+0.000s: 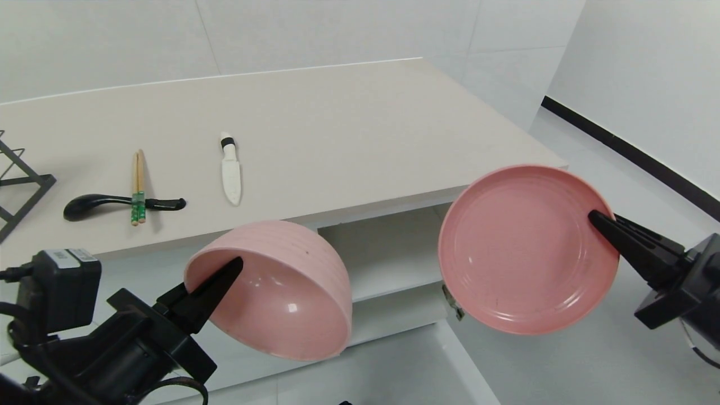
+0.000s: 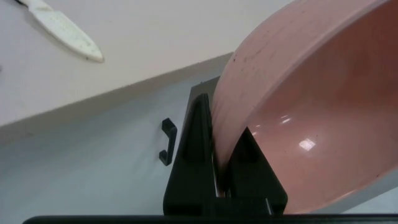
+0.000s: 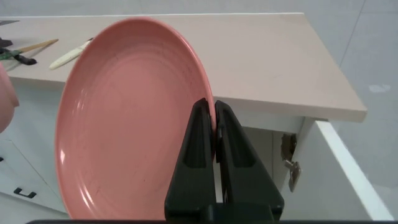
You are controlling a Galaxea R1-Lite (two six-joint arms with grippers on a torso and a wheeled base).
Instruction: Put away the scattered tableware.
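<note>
My left gripper [image 1: 228,267] is shut on the rim of a pink bowl [image 1: 281,289], held tilted in front of the counter's front edge; the pinched rim shows in the left wrist view, gripper [image 2: 221,140], bowl [image 2: 311,99]. A pink plate [image 1: 523,247] is held on edge by my right gripper [image 1: 596,216], shut on its rim, in front of the open cabinet; gripper [image 3: 214,118], plate [image 3: 124,118]. On the counter lie a white knife [image 1: 230,169], wooden chopsticks [image 1: 137,185] and a black spoon [image 1: 112,203].
The beige counter [image 1: 337,124] has a dark wire rack [image 1: 19,180] at its left edge. Below the front edge is an open white cabinet with shelves [image 1: 388,253], its door [image 1: 467,360] swung out. White walls stand behind and to the right.
</note>
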